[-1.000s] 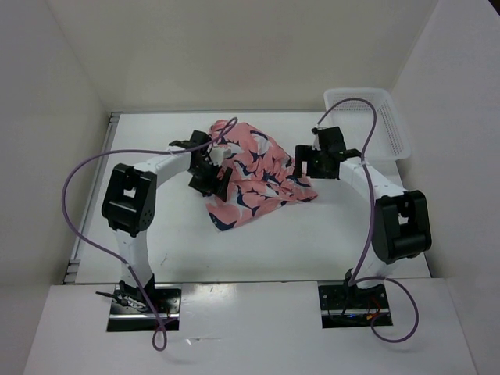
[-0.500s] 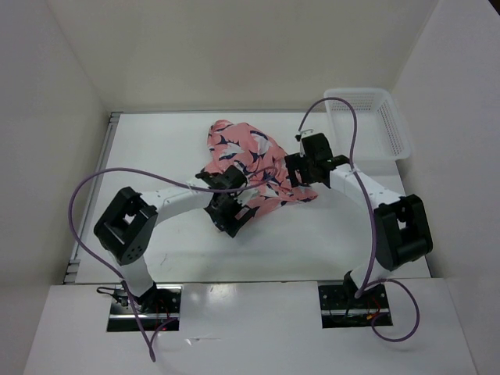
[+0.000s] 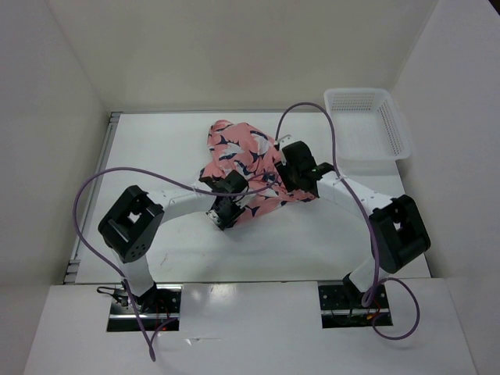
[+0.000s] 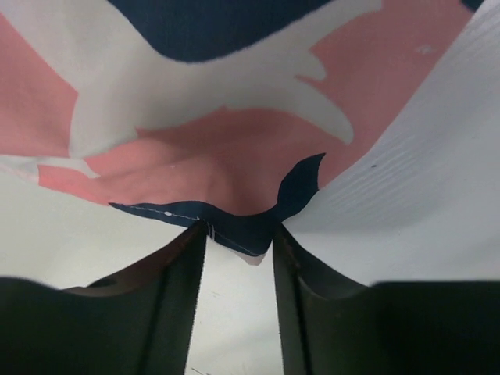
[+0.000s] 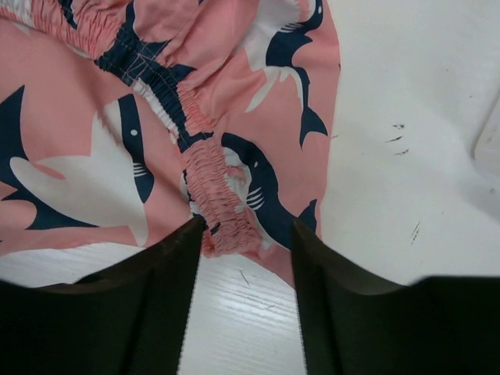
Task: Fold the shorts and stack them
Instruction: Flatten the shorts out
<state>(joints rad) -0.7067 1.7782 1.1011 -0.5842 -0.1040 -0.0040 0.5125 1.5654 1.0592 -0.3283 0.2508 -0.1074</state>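
The salmon-pink shorts (image 3: pixel 244 158) with navy and white print lie crumpled in the middle of the white table (image 3: pixel 156 148). My left gripper (image 3: pixel 227 206) is at their near-left edge. In the left wrist view the navy hem (image 4: pixel 234 231) sits right at the tips of the left gripper (image 4: pixel 238 238), whose jaws stand narrowly apart. My right gripper (image 3: pixel 289 175) is at the shorts' right side. In the right wrist view the right gripper (image 5: pixel 246 234) is open, and the ruffled elastic waistband (image 5: pixel 212 205) ends between its tips.
A white mesh basket (image 3: pixel 394 125) stands at the back right corner, a short way from the right arm. Purple cables (image 3: pixel 94 191) loop over both arms. White walls close in the table on the left, back and right.
Both arms have shifted over the shorts: the left to the near-left hem, the right to the waistband at the right. Both sets of jaws have narrowed.
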